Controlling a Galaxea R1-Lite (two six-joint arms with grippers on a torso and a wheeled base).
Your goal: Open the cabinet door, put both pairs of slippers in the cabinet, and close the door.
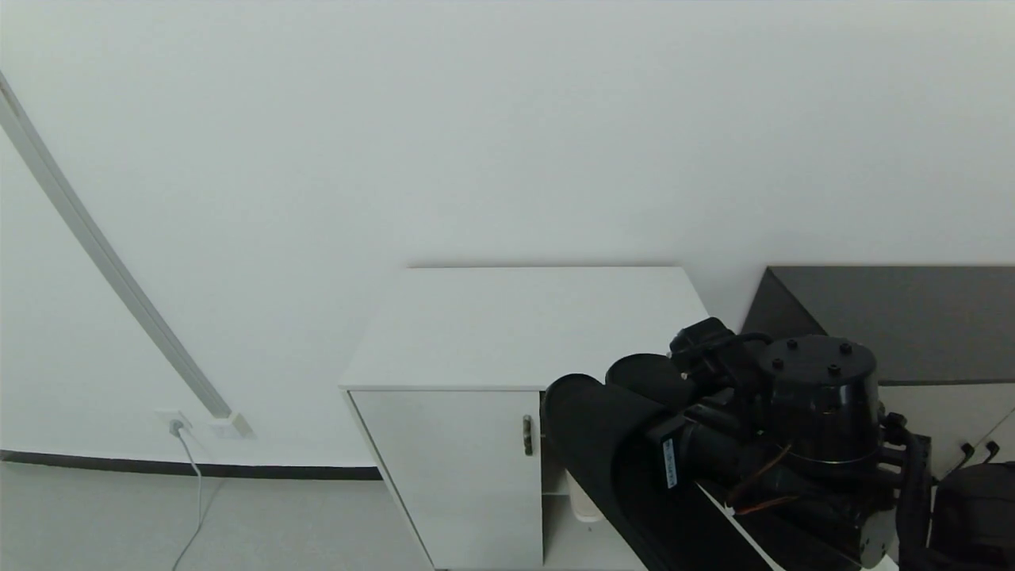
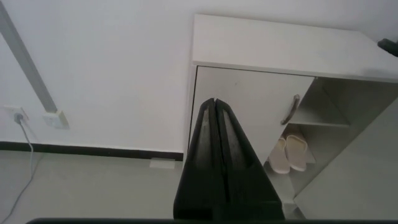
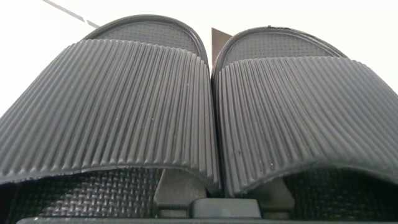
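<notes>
Slippers in dark ribbed rubber, a pair side by side, sit pinched in the right gripper, held up in front of the white cabinet beside its open right compartment. A beige pair of slippers lies on the cabinet's lower shelf, and the left-hand door is closed. The left gripper hangs off the cabinet's front with its fingers pressed together, holding nothing.

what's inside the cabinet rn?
Through the open side of the cabinet: one pale pair of slippers below a shelf. The closed left door covers the rest. The dark slippers are held outside it.
</notes>
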